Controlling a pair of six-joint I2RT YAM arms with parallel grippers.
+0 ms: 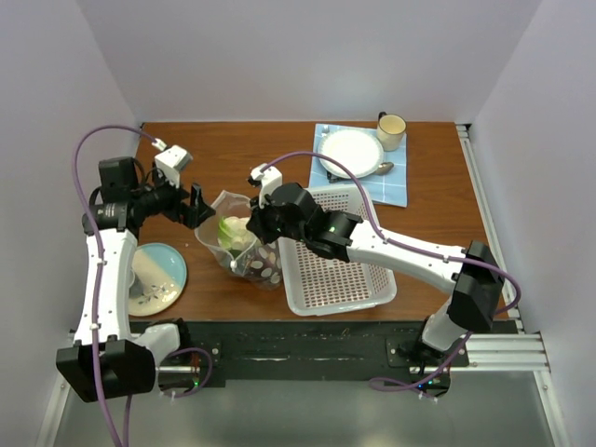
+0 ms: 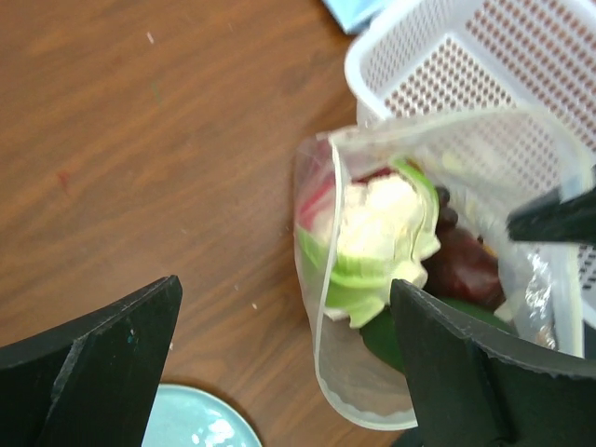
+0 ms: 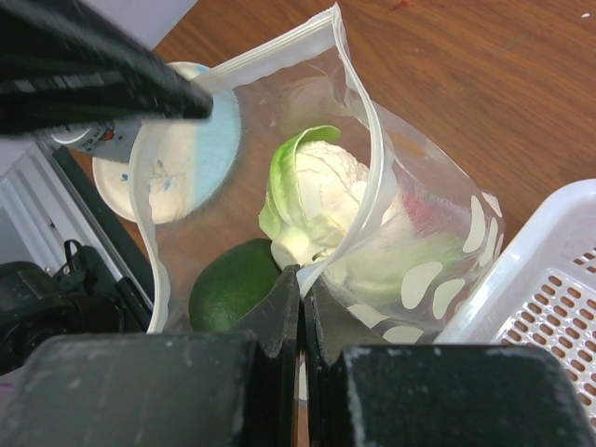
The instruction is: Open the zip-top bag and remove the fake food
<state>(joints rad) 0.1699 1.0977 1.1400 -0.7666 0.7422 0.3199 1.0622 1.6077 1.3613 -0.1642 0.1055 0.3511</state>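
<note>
The zip-top bag [image 1: 251, 256] stands on the wooden table with its mouth pulled open. My right gripper [image 1: 259, 228] is shut on the bag's near rim, pinched between the fingers in the right wrist view [image 3: 301, 279]. Inside the bag [image 3: 438, 233] are fake food pieces: a cream-white lumpy piece [image 3: 321, 191] with a pale green leaf, a dark green piece [image 3: 233, 284] and a red piece [image 3: 428, 209]. My left gripper [image 1: 196, 207] is open at the bag's left side. In its own view [image 2: 284, 289] the bag [image 2: 354, 372] lies between the wide jaws, with a dark purple-brown piece [image 2: 466, 265] inside.
A white perforated basket [image 1: 340, 279] stands right of the bag, touching it. A light blue plate [image 1: 158, 277] lies at the front left. At the back right a blue cloth carries a white plate [image 1: 351, 149], a cup [image 1: 391, 130] and a spoon.
</note>
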